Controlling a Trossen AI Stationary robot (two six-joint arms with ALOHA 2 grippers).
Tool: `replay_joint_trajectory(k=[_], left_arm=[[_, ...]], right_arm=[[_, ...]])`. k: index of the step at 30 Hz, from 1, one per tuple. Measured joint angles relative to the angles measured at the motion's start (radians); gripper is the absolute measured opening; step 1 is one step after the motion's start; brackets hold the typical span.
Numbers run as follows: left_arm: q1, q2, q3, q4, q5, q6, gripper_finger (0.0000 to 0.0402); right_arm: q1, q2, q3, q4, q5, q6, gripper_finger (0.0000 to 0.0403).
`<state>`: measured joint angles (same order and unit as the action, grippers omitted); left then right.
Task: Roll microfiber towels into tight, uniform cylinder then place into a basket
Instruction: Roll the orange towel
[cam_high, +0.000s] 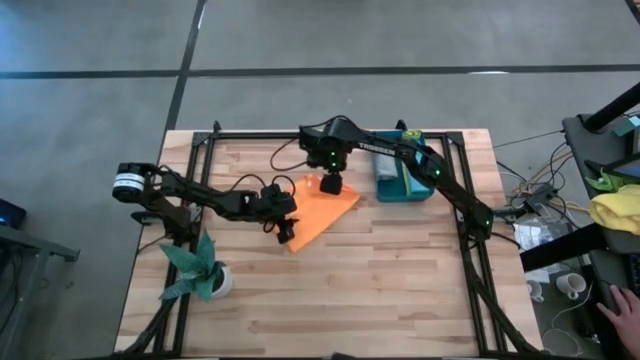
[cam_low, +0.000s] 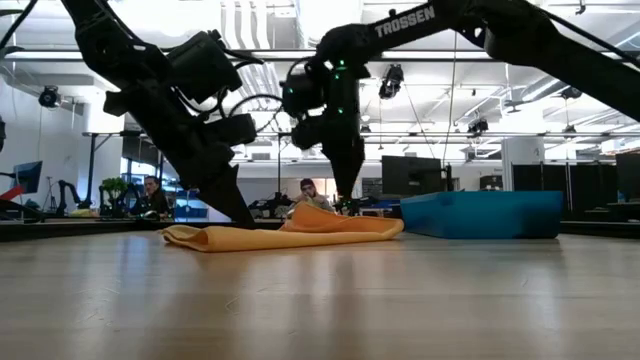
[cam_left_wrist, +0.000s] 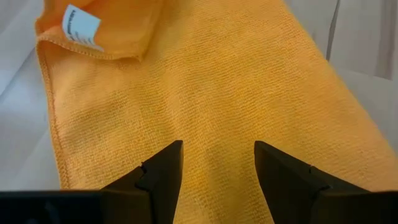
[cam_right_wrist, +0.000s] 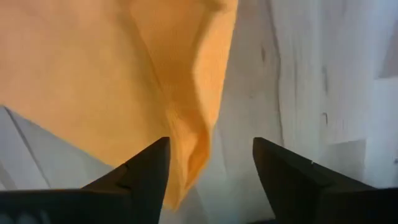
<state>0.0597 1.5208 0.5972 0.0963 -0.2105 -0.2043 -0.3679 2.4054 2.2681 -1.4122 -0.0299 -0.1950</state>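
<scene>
Both pincers are seen spread apart over the orange towel (cam_high: 322, 208), and nothing is pinched by either. By the left gripper (cam_left_wrist: 217, 163) the cloth's near-left part is hovered over, with bare orange fabric showing between its parted fingers. By the right gripper (cam_right_wrist: 211, 163) the towel's far edge is approached, where a raised fold of cloth is seen between the separated fingers without being clamped.

On the wooden table (cam_high: 380, 290) the orange towel is laid out mostly flat, roughly at the centre, with one corner folded over so that a white label (cam_left_wrist: 81, 27) is shown. In the low view its far side is seen slightly humped.

Just to the right of the towel, near the table's far edge, the teal basket (cam_high: 400, 183) is placed; a turquoise cloth appears to be lying inside it, though its contents cannot be made out clearly. A bit of lime green (cam_high: 411, 133) is visible at its far end.

Near the table's left front, a leafy plant in a white pot (cam_high: 203, 272) is stood, well apart from the towel.
</scene>
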Motion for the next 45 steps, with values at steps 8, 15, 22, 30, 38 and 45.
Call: replay_joint_trajectory(k=[8, 15, 22, 30, 38, 45], left_arm=[[0.0, 0.0, -0.002, -0.004, -0.003, -0.001, 0.0183], [0.0, -0.001, -0.013, -0.008, -0.002, -0.002, 0.0183], [0.0, -0.001, -0.015, -0.008, -0.001, 0.0, 0.0183], [0.0, -0.002, -0.015, -0.014, -0.008, 0.001, 0.0183], [0.002, -0.032, -0.026, -0.058, -0.033, 0.002, 0.0183], [0.006, -0.033, -0.027, -0.022, -0.033, 0.0, 0.0183]], right_arm=[[-0.035, 0.0, -0.134, 0.061, -0.05, -0.335, 0.0281], [-0.03, -0.004, -0.165, 0.133, -0.09, -0.28, 0.0285], [-0.02, -0.004, -0.163, 0.069, -0.094, -0.055, 0.0308], [0.034, -0.015, -0.168, 0.061, -0.052, 0.041, 0.0349], [0.036, -0.239, -0.425, 0.331, -0.026, 0.153, 0.0342], [0.077, -0.463, -0.794, 0.542, 0.004, 0.286, 0.0353]])
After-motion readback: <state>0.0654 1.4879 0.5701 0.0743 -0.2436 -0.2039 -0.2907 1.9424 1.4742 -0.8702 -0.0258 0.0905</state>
